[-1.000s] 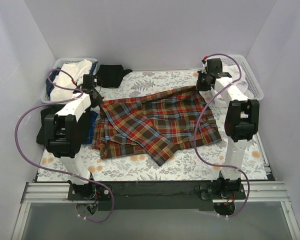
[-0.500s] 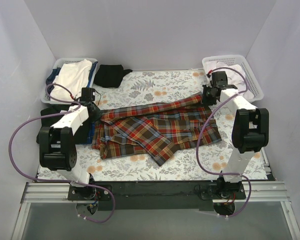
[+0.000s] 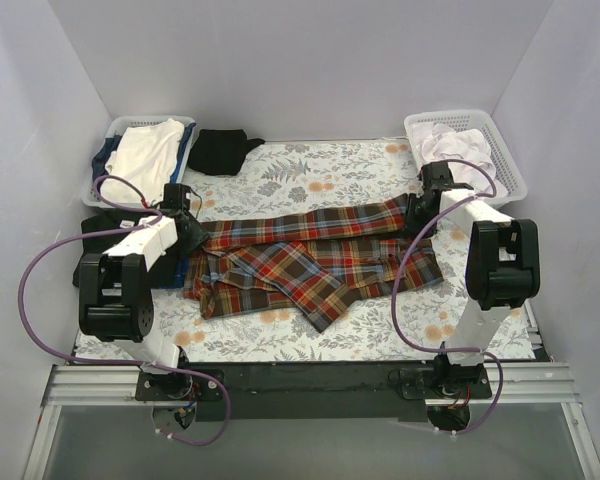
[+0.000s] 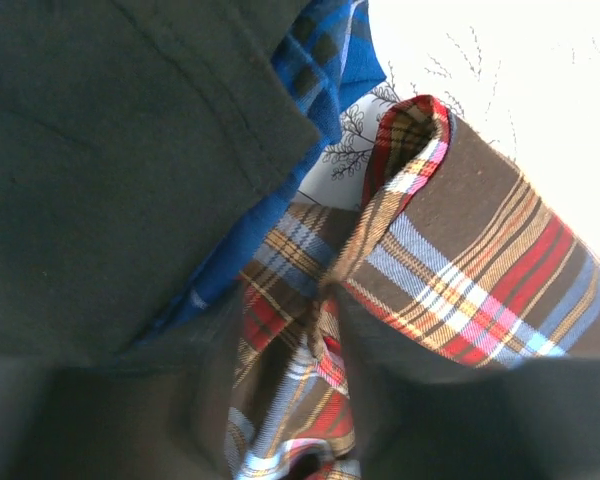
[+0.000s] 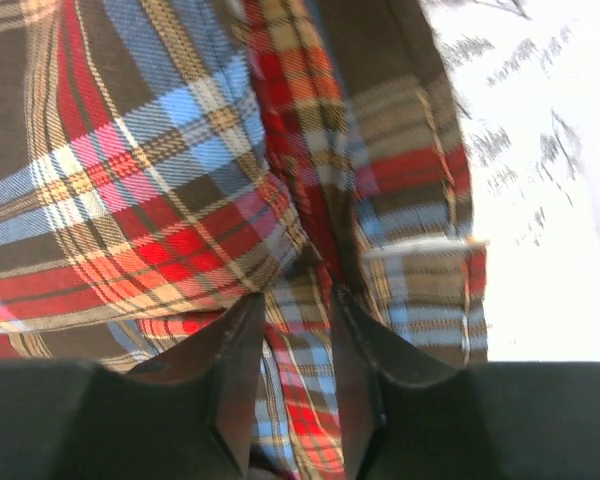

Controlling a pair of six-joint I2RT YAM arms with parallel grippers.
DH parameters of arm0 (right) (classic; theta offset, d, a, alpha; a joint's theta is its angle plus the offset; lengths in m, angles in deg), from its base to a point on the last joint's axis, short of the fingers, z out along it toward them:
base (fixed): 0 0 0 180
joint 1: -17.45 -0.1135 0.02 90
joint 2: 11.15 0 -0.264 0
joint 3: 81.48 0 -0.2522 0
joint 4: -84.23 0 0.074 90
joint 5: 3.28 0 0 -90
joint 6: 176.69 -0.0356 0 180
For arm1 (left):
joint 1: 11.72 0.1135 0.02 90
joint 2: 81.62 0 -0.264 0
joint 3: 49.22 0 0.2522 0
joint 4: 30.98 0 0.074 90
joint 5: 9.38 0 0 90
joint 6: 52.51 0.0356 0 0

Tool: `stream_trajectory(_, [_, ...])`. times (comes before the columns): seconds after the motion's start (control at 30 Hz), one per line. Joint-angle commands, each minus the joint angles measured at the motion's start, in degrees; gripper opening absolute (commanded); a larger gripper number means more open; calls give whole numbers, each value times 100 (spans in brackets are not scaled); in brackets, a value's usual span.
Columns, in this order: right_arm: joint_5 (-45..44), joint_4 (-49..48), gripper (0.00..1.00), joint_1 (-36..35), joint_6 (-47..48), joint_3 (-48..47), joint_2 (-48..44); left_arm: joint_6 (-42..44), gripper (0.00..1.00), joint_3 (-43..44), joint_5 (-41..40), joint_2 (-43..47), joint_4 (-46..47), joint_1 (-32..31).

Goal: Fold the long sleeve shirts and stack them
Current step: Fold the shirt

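Folding of the tartan plaid shirt [image 3: 310,262] was the step in hand. It lay rumpled across the middle of the flower-printed desk [image 3: 320,175], and its far edge formed a long straight band running from side to side. The left gripper [image 3: 191,230] sat low at the left end of that band and the right gripper [image 3: 418,212] at the right end. In the right wrist view the fingers [image 5: 230,385] were opening around a narrow pleat of the plaid, letting go of it. In the left wrist view the fingers [image 4: 410,400] were dark and out of focus, yet a ridge of plaid ran up between them, and they were opening to let go of the cloth too. The black shirt [image 3: 220,150] lay bunched at the far edge of the desk, well apart from the plaid one and not yet folded, while a stack of folded dark and blue clothes lay at the left. By my judgement the next move called for both arms to finish releasing the band and draw back at the same time, so that the crease stayed straight. The near hem, crumpled with one corner pointing toward the bases, would then want smoothing before a further fold.
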Motion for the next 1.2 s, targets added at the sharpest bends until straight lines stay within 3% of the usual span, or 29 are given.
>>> stream_trajectory(0.0, [-269, 348, 43, 49, -130, 189, -689, 117, 46, 318, -92, 251, -92, 42])
stream_trajectory(0.23, [609, -126, 40, 23, -270, 313, -1280, 117, 46, 459, -154, 479, -232, 42])
stream_trajectory(0.4, [1111, -363, 34, -117, -446, -406, -665, 161, 46, 495, -163, 726, -119, 42])
stream_trajectory(0.63, [1217, -662, 33, -232, -569, -926, 441, 179, 47, 565, 504, 516, 381, 33])
stream_trajectory(0.83, [778, -470, 30, -214, -569, -909, 918, 214, 48, 662, 1313, -55, 716, 33])
stream_trajectory(1.17, [-470, 225, 28, -162, -587, -1146, 655, 460, 48, 706, 1999, -970, 919, -37])
